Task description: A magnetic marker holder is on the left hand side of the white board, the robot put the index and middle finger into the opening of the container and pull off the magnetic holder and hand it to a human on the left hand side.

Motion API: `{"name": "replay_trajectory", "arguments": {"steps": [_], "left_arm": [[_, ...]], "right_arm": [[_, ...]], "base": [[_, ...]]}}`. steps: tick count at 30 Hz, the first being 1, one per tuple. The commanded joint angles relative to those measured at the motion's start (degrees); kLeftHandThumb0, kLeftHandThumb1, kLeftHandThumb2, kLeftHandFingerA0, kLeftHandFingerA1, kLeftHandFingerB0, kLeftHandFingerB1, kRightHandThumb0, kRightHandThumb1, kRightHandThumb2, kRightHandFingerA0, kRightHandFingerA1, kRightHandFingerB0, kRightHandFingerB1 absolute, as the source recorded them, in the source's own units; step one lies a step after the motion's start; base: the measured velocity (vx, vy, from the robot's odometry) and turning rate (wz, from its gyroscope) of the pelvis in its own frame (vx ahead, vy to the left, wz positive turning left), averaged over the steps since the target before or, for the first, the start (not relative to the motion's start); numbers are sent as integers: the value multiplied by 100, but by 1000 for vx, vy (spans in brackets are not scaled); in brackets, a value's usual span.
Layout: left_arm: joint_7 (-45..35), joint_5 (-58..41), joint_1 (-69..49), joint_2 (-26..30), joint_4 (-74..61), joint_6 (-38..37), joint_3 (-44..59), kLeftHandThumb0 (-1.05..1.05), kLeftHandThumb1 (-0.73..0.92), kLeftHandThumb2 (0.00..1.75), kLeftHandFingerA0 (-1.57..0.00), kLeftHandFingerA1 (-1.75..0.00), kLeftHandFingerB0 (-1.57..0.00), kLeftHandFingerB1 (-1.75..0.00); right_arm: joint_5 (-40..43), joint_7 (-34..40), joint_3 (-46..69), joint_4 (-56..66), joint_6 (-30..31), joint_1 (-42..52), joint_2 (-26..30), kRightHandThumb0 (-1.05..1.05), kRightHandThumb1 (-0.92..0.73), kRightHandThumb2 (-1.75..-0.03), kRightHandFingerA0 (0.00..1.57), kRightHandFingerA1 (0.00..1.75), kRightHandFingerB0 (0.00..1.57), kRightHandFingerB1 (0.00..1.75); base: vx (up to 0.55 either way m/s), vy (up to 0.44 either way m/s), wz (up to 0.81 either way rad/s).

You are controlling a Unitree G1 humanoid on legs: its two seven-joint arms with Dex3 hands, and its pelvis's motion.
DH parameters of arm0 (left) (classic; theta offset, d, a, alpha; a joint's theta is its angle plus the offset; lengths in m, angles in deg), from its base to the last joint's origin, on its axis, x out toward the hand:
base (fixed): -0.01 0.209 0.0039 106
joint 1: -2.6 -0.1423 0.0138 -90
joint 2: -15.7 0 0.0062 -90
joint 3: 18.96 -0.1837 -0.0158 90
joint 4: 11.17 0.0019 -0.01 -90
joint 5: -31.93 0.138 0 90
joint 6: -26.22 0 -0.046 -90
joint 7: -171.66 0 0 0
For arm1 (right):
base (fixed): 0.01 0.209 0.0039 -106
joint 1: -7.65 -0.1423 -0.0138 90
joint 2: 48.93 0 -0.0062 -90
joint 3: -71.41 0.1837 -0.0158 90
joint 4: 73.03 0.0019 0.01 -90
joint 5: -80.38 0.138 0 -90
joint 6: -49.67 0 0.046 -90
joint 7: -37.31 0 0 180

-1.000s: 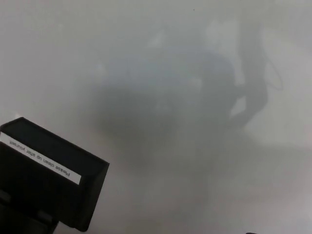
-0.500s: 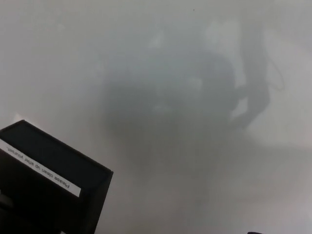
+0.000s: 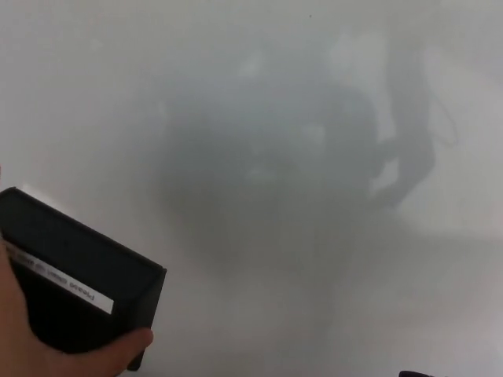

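Observation:
The black magnetic marker holder point(image 3: 86, 271) sits at the lower left of the head view, tilted, with a white label strip point(image 3: 67, 284) along its front edge. A person's hand point(image 3: 47, 345) comes in from the bottom left corner and grips the holder from below, thumb point(image 3: 130, 344) on its lower right corner. Behind it spreads the whiteboard point(image 3: 86, 86). Neither of my hands shows; whether one is still behind the holder is hidden.
A dim grey reflection point(image 3: 267, 165) of a figure fills the middle of the whiteboard, with a darker upright streak point(image 3: 409, 118) at the right. A tiny dark sliver point(image 3: 416, 375) touches the bottom edge at the right.
The holder has shifted slightly left in the picture. A person's hand has come in from the bottom left and taken hold of it.

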Motion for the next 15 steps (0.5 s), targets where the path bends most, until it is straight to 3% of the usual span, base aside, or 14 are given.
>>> {"name": "replay_trajectory", "arguments": {"steps": [1, 3, 4, 9, 10, 13, 14, 15], "left_arm": [[-154, -216, -56, 230, 62, -99, -67, -93, 48, 89, -42, -45, -29, -46], [-150, -233, -75, 247, 50, -131, -101, -91, 47, 88, -39, -45, -29, -47], [-190, -217, -64, 249, 73, -174, -109, -93, 61, 60, -43, -37, -29, -37], [-165, -247, -90, 318, 130, -150, -167, -92, 60, 60, -44, -37, -33, -37], [-160, -255, -84, 341, 142, -126, -181, -92, 47, 88, -41, -45, -28, -45], [-177, -257, -62, 387, 189, -139, -236, -90, 48, 88, -40, -46, -26, -45], [-162, -249, -77, 386, 189, -157, -241, -91, 59, 59, -45, -36, -31, -37], [-149, -248, -90, 388, 189, -171, -246, -91, 59, 59, -45, -36, -31, -37]], "right_arm": [[44, 16, 9, 44, 6, 47, 64, -35, -66, -60, 81, 50, 76, 49], [25, 30, -2, 49, -31, 76, 68, -35, -66, -60, 81, 50, 75, 49], [33, 30, 2, 40, -24, 70, 67, -34, -65, -60, 82, 49, 75, 49], [64, 38, 12, 43, 42, 84, 46, -34, -65, -60, 80, 49, 76, 48], [44, 59, 8, 40, 34, 78, 51, -34, -65, -60, 81, 49, 76, 48], [29, 49, -5, 17, -19, 48, 59, -34, -66, -60, 81, 50, 75, 49], [31, 45, -6, 13, -25, 48, 56, -34, -66, -60, 82, 49, 75, 49], [33, 44, -7, 11, -26, 49, 53, -34, -66, -60, 82, 49, 75, 49]], "base": [[0, 0, 0], [0, 0, 0], [0, 0, 0], [0, 0, 0], [0, 0, 0], [0, 0, 0], [0, 0, 0], [0, 0, 0]]}}
